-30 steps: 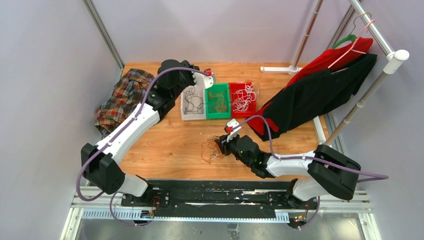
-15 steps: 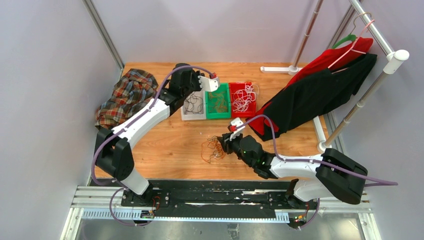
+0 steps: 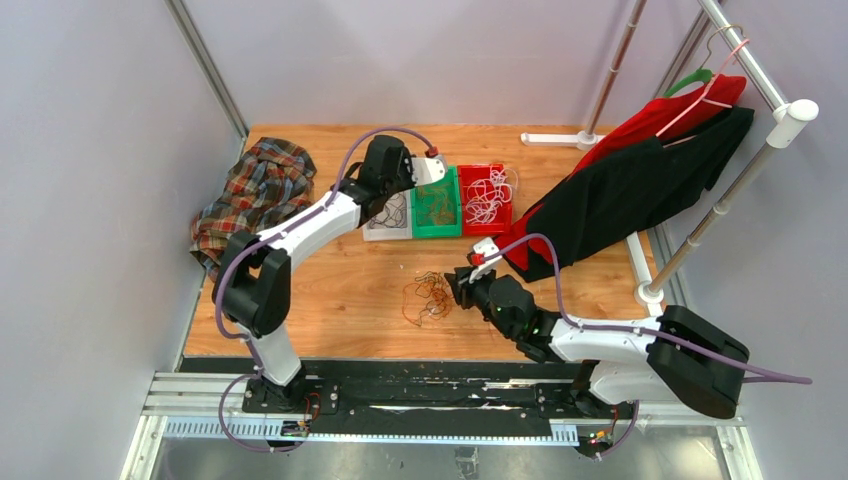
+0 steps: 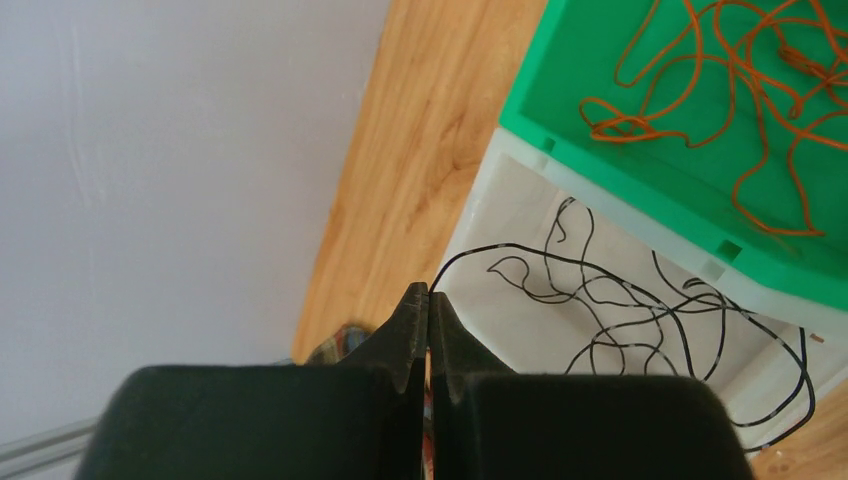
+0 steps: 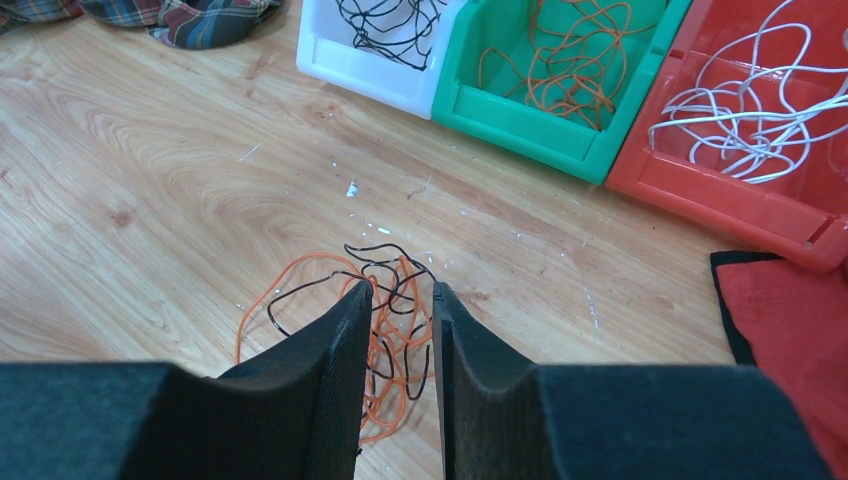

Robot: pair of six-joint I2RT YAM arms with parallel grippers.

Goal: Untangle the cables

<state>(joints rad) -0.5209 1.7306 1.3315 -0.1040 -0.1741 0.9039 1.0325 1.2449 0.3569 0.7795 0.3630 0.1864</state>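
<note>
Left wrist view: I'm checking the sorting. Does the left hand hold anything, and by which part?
The shut left hand seems to pinch the black cable by its end; the rest lies in the white bin.

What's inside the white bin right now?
Only black cables, a loose tangle on its floor; one strand runs up to the shut tips of the left gripper. The left arm covers part of the white bin from above.

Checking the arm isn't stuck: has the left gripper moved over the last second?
Yes. In the top view the left gripper moved down toward the white bin.
</note>
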